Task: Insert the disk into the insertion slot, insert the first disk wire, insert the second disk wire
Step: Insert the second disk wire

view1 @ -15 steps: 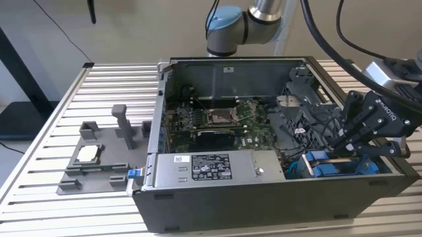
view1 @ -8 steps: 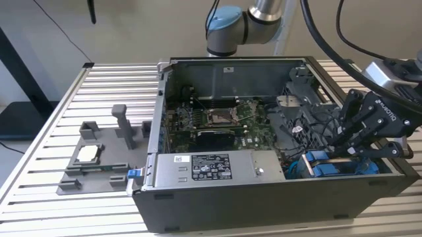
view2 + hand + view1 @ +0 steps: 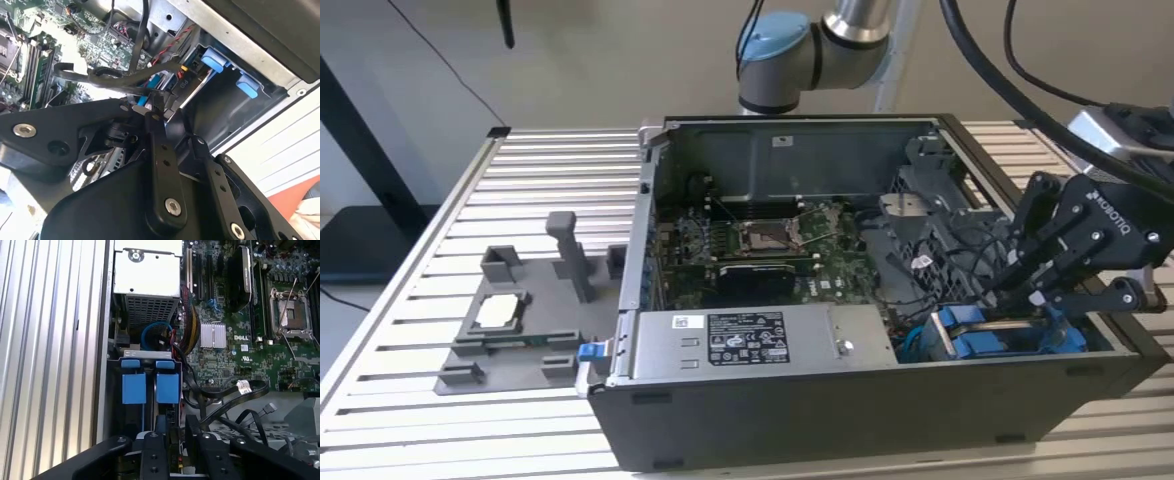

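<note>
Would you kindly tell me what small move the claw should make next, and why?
Probably a short, gentle move up and away from the disk. The claw is part open and holds nothing, and the disk's blue tabs already sit in the insertion slot.

It looked like a robotics lab or a test workshop. An open black desktop computer case (image 3: 854, 400) lay on a ribbed aluminium-profile table (image 3: 400, 300), beside a grey plastic parts fixture (image 3: 520, 330), and a silver-and-blue jointed robot arm (image 3: 807, 50) stood behind it.
</note>
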You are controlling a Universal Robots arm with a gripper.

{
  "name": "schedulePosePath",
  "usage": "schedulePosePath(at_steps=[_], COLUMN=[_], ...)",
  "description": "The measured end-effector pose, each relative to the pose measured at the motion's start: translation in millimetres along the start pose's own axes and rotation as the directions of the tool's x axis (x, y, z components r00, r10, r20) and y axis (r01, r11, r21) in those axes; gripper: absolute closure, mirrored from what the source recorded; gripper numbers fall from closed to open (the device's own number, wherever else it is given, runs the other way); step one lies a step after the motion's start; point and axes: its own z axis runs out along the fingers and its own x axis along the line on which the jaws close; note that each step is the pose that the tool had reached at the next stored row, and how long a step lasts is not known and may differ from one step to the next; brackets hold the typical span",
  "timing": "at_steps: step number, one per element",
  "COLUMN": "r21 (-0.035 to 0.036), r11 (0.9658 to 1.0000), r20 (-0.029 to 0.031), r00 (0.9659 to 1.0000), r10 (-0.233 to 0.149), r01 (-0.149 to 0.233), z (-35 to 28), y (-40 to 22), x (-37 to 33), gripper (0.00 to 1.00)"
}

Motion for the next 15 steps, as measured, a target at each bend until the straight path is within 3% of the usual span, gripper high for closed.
schedulePosePath(at_steps=[3,9,15], r21=[0.0001,0.0001,0.0001], r11=[1.0,1.0,1.0], r20=[-0.0026,-0.0041,-0.0049], r00=[1.0,1.0,1.0], r10=[0.001,0.001,0.001], r01=[-0.001,-0.001,-0.001], z=[-6.8,-28.9,-43.2], y=[1.6,6.9,10.4], x=[-1.1,-4.0,-5.8], gripper=[0.7,0.7,0.7])
